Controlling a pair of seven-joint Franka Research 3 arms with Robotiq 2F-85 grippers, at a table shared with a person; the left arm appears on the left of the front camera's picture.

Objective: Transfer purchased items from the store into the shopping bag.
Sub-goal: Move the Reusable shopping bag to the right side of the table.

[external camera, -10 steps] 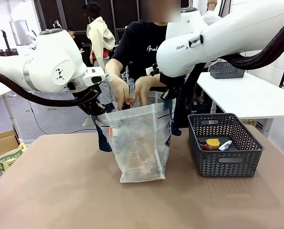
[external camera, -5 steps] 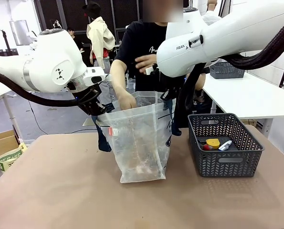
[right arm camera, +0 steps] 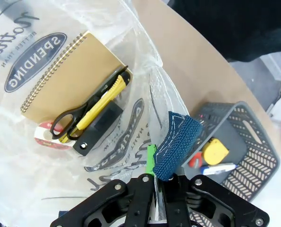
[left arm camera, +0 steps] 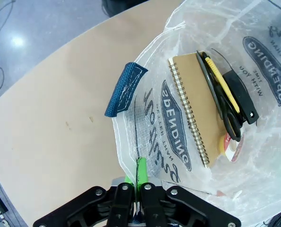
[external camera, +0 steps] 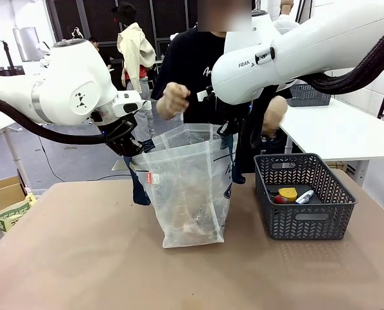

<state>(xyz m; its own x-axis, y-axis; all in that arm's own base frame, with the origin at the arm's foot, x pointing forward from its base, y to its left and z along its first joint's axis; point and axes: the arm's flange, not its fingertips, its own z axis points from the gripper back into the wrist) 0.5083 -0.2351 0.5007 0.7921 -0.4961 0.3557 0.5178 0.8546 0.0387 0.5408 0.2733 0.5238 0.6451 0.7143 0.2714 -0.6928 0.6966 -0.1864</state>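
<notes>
Left end effector (left arm camera: 139, 165), right end effector (right arm camera: 152, 161) — each tight on shopping bag (external camera: 188, 194) rim

Left gripper (left arm camera: 139, 165) and right gripper (right arm camera: 152, 161) point downward, each clamped tight on an opposite edge of the bag (external camera: 188, 187).

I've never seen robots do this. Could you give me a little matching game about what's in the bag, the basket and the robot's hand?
Things:
1. notebook
2. scissors
3. yellow round item
4. left hand

Descriptions:
A. lies in the grey basket
B. clamped shut on the edge of the bag
C. brown cover with a wire spiral
D. black, with loop handles

Pairs: 1-C, 2-D, 3-A, 4-B
</notes>
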